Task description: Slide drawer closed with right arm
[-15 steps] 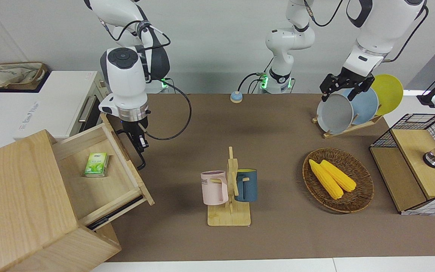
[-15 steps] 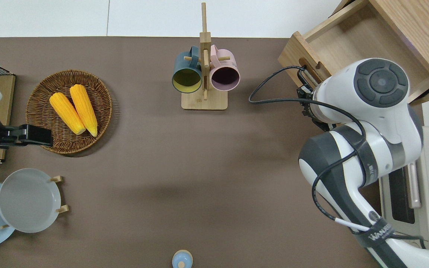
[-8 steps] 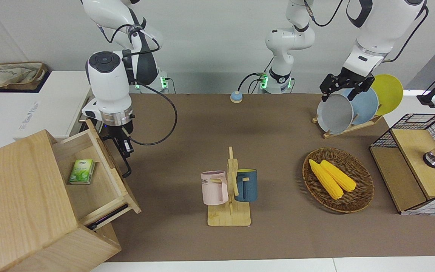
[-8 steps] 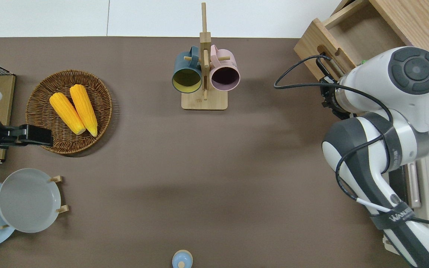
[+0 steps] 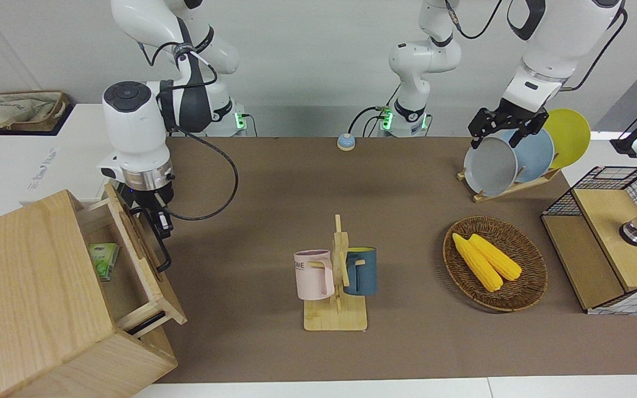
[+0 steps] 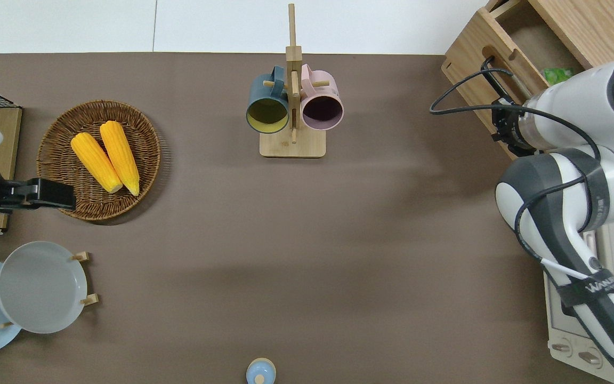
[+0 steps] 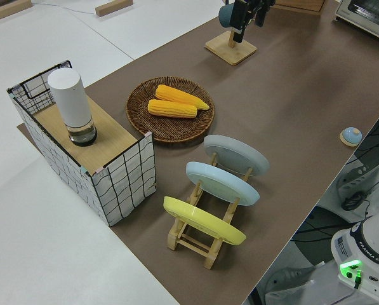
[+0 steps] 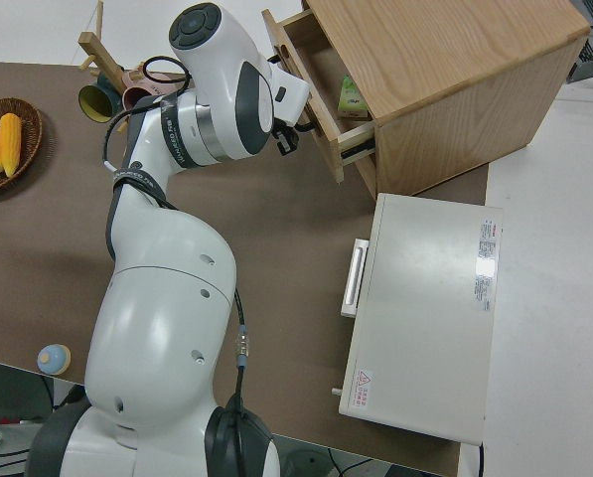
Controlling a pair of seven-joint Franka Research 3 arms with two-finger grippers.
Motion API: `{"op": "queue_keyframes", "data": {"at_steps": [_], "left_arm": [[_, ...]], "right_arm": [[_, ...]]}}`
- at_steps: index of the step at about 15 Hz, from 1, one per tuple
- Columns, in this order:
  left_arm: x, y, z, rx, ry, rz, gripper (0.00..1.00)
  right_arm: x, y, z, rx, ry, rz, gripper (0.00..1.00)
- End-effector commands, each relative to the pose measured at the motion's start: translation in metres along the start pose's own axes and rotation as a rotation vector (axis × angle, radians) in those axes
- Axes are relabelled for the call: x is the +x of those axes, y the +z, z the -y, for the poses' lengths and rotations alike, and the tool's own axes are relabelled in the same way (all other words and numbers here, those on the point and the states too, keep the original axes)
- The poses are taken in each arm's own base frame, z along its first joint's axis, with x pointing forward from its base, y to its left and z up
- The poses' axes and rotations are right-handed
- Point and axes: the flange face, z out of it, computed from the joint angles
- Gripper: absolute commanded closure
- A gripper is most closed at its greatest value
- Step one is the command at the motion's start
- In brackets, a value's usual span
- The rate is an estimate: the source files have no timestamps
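Note:
The drawer (image 5: 142, 250) stands partly out of the pale wooden cabinet (image 5: 31, 298) at the right arm's end of the table. Its black loop handle (image 5: 162, 251) faces the table's middle. My right gripper (image 5: 155, 221) is down at the drawer's front panel (image 6: 477, 69), by the end of the handle nearer to the robots, and appears to touch the panel. A small green box (image 5: 103, 261) lies inside the drawer. In the right side view the right gripper (image 8: 288, 134) sits against the front panel. The left arm is parked, its gripper (image 5: 498, 132) open.
A white toaster oven (image 8: 425, 308) stands beside the cabinet, nearer to the robots. A mug rack (image 5: 336, 276) is mid-table. A wicker basket (image 5: 528, 287) with corn, a plate rack (image 5: 512, 188), a wire box (image 5: 606, 243) and a small blue bell (image 5: 345, 142) occupy the rest.
The right gripper has moved toward the cabinet, and the drawer has slid further into it. The green box now shows only partly. The left arm has not moved.

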Motion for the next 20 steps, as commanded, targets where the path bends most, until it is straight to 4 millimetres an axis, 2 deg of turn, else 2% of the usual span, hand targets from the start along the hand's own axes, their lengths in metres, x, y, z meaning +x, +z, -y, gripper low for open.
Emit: {"op": "queue_keyframes", "data": {"at_steps": [1,9,20], "left_arm": [[-0.003,-0.004,-0.001,0.013,0.011,-0.002,0.00],[-0.003,-0.004,0.001,0.013,0.008,-0.004,0.00],[-0.003,-0.004,0.001,0.013,0.006,-0.004,0.00]], "right_arm": [[0.028,0.003,-0.003,0.026,-0.022,-0.022,1.000],[0.067,0.009,-0.021,0.037,-0.012,-0.058,1.000],[0.094,0.014,-0.031,0.063,0.003,-0.088,1.000]]}}
